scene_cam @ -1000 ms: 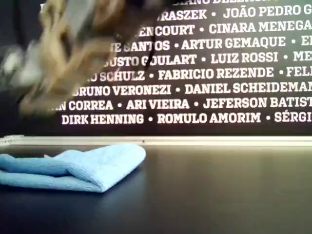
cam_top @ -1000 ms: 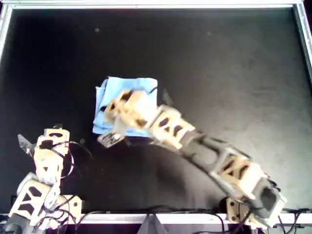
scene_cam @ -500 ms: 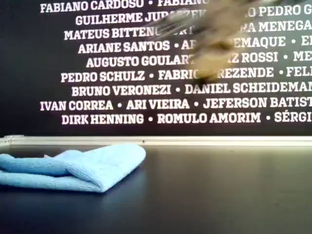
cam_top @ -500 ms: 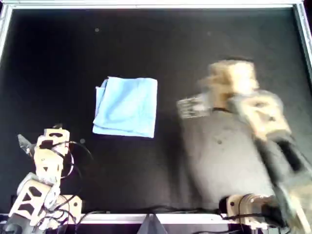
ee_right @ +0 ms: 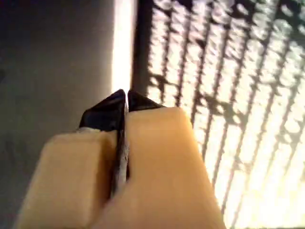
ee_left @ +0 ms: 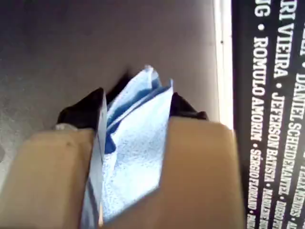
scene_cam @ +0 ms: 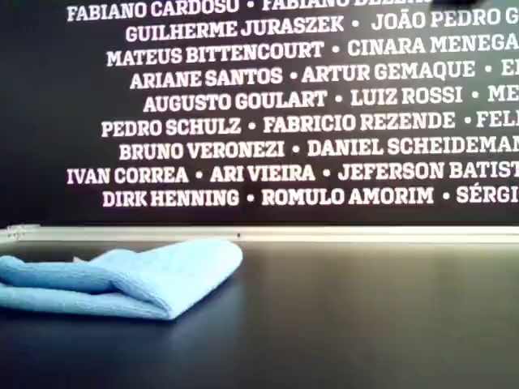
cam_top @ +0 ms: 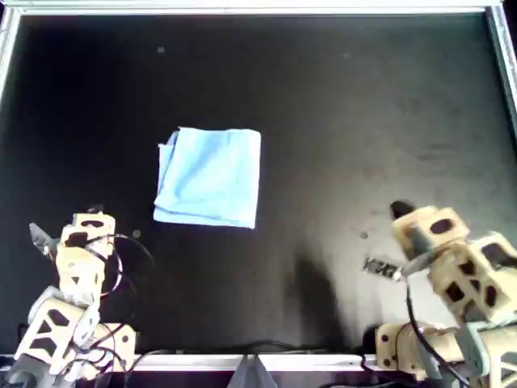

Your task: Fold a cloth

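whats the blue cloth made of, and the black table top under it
Cloth: soft matte fabric, probably microfibre; it sags in limp rounded folds with a fine nap. Table top: black and matte with a faint sheen, maybe a mat or coated board; unclear.

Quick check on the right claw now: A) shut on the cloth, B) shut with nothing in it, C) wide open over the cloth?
B: the right wrist view shows the right claw with tips together and nothing between them; the cloth lies folded on the table.

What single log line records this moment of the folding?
cloth: folded, untouched | right gripper: shut, empty, clear of cloth | left gripper: state unclear
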